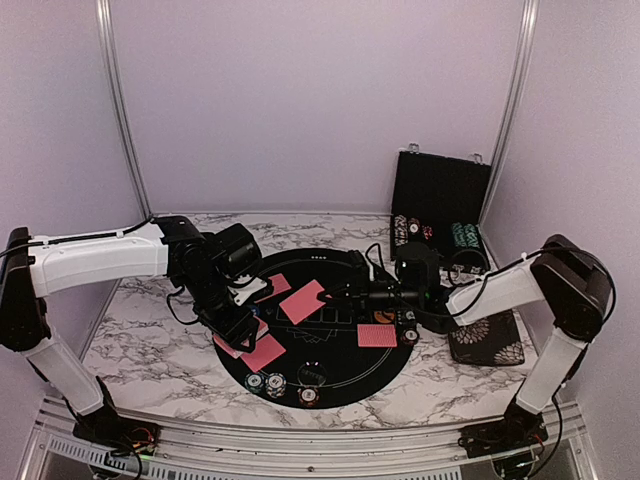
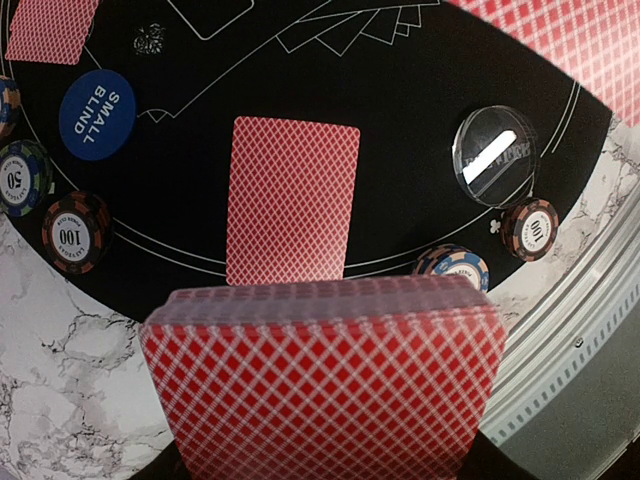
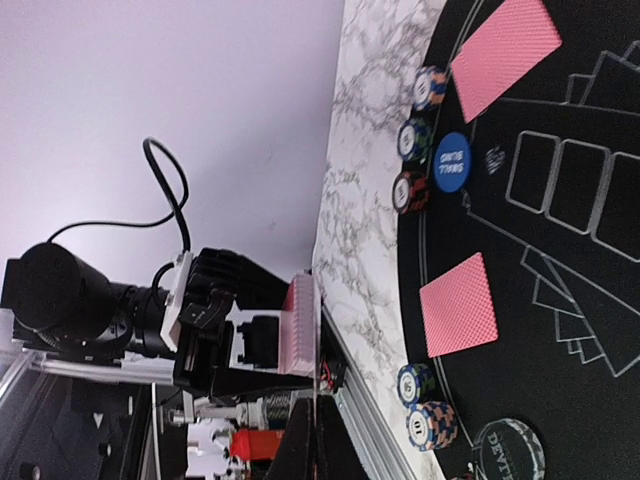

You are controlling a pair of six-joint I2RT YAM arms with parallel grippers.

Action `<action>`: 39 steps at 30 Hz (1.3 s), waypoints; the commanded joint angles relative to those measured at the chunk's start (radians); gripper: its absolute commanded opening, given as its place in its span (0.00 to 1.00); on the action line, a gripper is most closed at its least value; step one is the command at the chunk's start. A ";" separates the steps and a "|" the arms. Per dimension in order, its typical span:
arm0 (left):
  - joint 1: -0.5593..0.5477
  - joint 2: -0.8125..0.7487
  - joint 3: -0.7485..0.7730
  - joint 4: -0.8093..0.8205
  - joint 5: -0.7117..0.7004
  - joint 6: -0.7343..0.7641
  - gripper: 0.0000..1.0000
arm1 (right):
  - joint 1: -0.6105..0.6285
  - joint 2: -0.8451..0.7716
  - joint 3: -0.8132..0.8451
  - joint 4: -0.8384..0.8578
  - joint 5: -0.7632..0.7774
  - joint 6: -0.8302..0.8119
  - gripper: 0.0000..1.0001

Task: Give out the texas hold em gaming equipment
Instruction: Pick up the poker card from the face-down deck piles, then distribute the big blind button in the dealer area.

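Left pincer (image 1: 240,328), about half open, clamps the deck (image 2: 325,385) above the mat (image 2: 400,150). Right pincer (image 1: 364,297) is fully closed over the mat.

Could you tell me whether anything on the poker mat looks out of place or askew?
Nothing looks spilled or damaged. The one oddity: a red card near the mat's centre sits diagonally, close to the shut right fingers; whether it rests flat or is pinched, I cannot tell. The deck in the left fingers looks tidy.
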 commanded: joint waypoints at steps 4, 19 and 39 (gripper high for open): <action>-0.004 -0.005 0.006 0.011 0.002 0.008 0.51 | -0.066 -0.158 -0.152 -0.058 0.150 -0.027 0.00; -0.001 0.004 0.014 0.012 0.007 0.021 0.51 | -0.161 -0.479 -0.453 -0.307 0.405 -0.071 0.00; -0.001 0.003 0.010 0.012 0.006 0.025 0.51 | -0.162 -0.380 -0.461 -0.245 0.365 -0.072 0.00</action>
